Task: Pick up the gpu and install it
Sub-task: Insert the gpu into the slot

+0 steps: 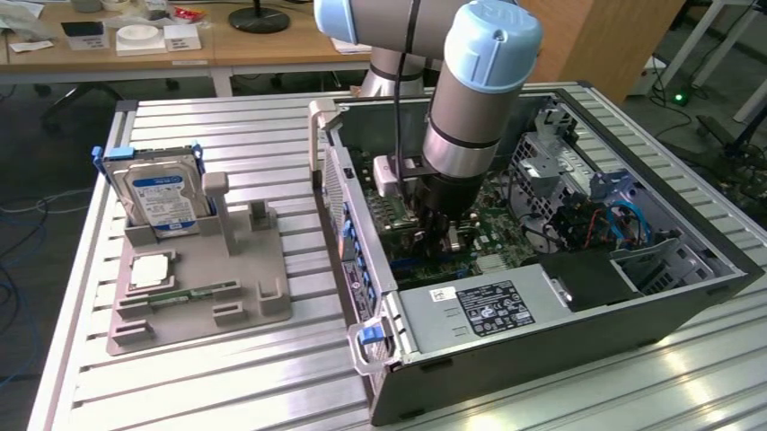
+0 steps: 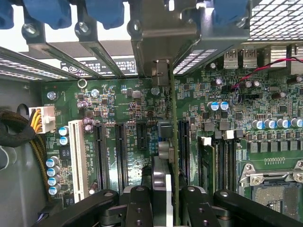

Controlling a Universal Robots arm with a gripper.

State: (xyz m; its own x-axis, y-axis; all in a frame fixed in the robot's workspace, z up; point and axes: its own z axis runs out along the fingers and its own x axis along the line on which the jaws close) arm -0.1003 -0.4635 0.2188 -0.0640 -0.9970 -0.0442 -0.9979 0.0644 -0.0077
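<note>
The jaws are opening around the gpu point(image 2: 173, 142), which shows edge-on in the wrist view, standing upright over the green motherboard point(image 2: 123, 113) among its black expansion slots point(image 2: 100, 156). In the exterior view the gripper point(image 1: 439, 235) reaches down inside the open computer case point(image 1: 671, 310), about the middle of the board. At nine o'clock from the case, on the slatted surface point(image 1: 240, 377), a grey holder point(image 1: 240, 310) carries the hard drive point(image 1: 162, 197) at its twelve o'clock end.

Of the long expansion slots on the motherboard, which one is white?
The white slot is the one at the end of the row nearest the yellow-wired power connector; the other long slots beside it are black.
</note>
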